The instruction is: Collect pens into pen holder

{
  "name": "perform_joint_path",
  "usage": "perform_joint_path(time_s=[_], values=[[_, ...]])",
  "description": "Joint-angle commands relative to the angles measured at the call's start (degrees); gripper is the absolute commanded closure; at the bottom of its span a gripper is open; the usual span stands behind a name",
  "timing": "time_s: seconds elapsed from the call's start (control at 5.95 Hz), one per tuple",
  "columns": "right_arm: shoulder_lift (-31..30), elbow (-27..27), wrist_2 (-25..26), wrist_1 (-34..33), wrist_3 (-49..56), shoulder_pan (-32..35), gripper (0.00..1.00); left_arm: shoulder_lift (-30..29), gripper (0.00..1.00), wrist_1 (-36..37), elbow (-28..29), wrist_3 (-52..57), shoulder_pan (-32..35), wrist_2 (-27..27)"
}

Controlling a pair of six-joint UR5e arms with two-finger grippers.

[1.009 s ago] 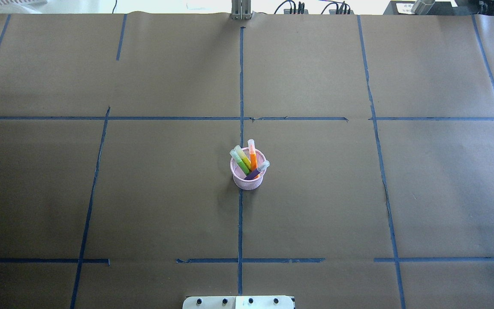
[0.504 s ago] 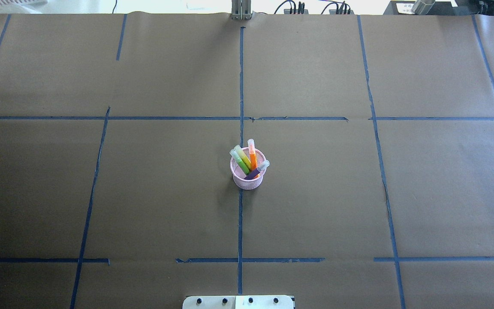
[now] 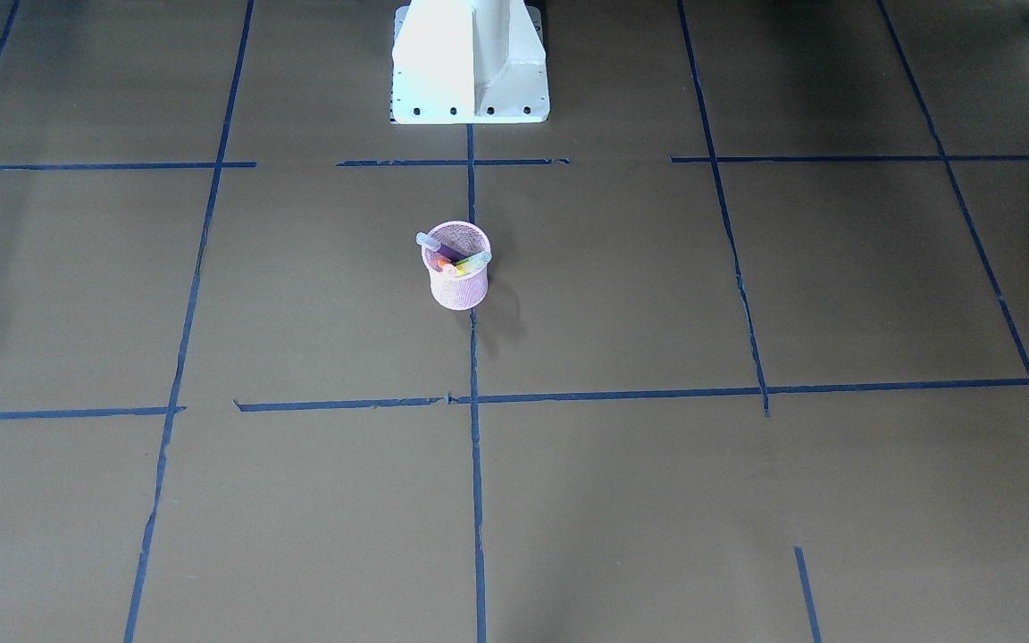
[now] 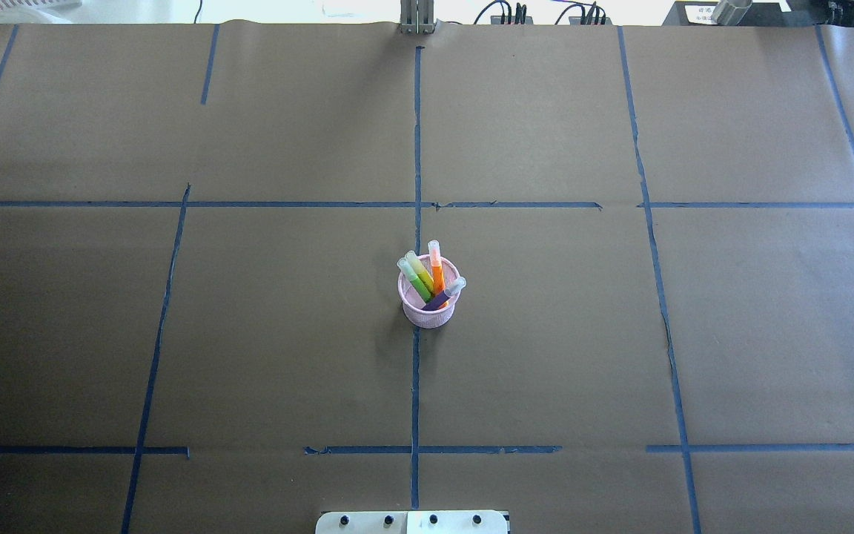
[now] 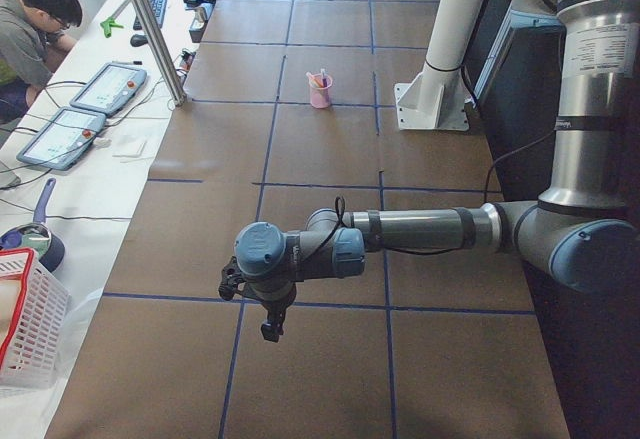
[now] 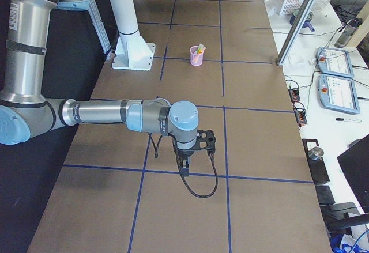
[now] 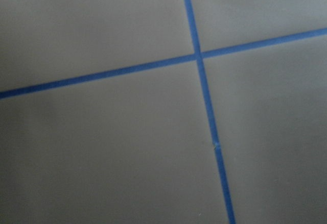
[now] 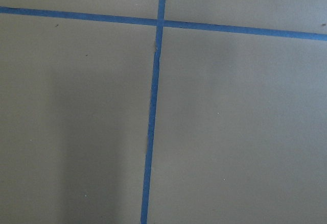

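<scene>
Only the arms moved; pens [image 4: 437, 276] in pen holder [image 4: 427, 316]. Left hand [image 5: 270, 331], right hand [image 6: 184, 169]: side views only, state unclear.

Left gripper [image 5: 270, 329] and right gripper [image 6: 183, 168] show only in the side views, too small to tell how their jaws stand. Well away from both, the mesh wall of the pen holder [image 4: 427, 315] hides the lower ends of the pens [image 4: 437, 275].

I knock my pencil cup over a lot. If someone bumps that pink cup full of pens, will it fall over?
Probably fairly easily. The pen holder looks like thin wire mesh, so likely light. The pens lean out past its rim, so maybe top-heavy. Pushed low, it might just slide on the paper.
</scene>
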State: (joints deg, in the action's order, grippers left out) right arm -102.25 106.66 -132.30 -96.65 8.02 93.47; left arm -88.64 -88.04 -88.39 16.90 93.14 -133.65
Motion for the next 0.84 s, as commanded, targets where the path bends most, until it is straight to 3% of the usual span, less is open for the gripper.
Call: perform_joint_path(time_s=[0.0,0.67], values=[[-0.1,-0.3,-0.1,0.1,-0.1,-0.1,0.00,0.4,0.00,-0.2,-1.8,0.2,-0.2,2.6],[-0.1,-0.3,-0.2,0.1,0.2,-0.1,0.00,0.5,0.00,-0.3,-2.4,0.2,-0.2,2.2]])
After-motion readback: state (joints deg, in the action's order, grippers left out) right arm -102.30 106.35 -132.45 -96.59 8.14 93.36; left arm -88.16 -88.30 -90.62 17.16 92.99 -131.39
